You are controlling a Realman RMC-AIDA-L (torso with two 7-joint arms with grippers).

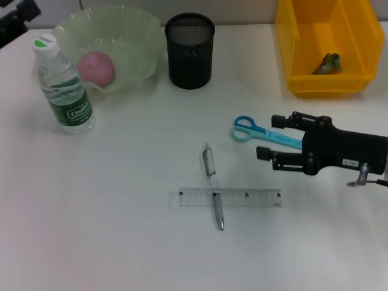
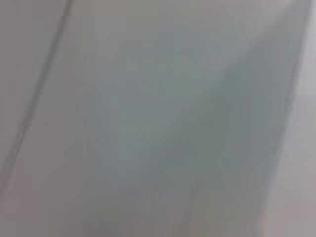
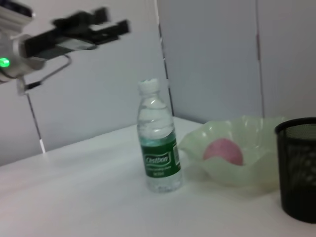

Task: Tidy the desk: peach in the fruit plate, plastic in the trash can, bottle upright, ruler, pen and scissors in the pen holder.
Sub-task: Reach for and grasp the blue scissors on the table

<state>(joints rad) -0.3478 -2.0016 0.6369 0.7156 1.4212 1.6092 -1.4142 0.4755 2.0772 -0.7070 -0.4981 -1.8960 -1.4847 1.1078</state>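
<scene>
My right gripper [image 1: 271,137] is open, low over the table, with the blue-handled scissors [image 1: 259,132] lying between and just ahead of its fingers. A silver pen [image 1: 213,194] lies across a clear ruler [image 1: 230,198] at the table's middle. The black mesh pen holder [image 1: 190,51] stands at the back. The pink peach [image 1: 96,66] sits in the green fruit plate [image 1: 130,36]. The water bottle [image 1: 63,85] stands upright at the left. A piece of plastic [image 1: 329,62] lies in the yellow bin [image 1: 303,54]. My left gripper [image 1: 15,21] is raised at the far left corner.
The right wrist view shows the bottle [image 3: 159,143], the plate [image 3: 247,170] with the peach [image 3: 223,150], the pen holder [image 3: 298,168] and the left arm's gripper [image 3: 94,27] raised behind them. The left wrist view shows only a grey blur.
</scene>
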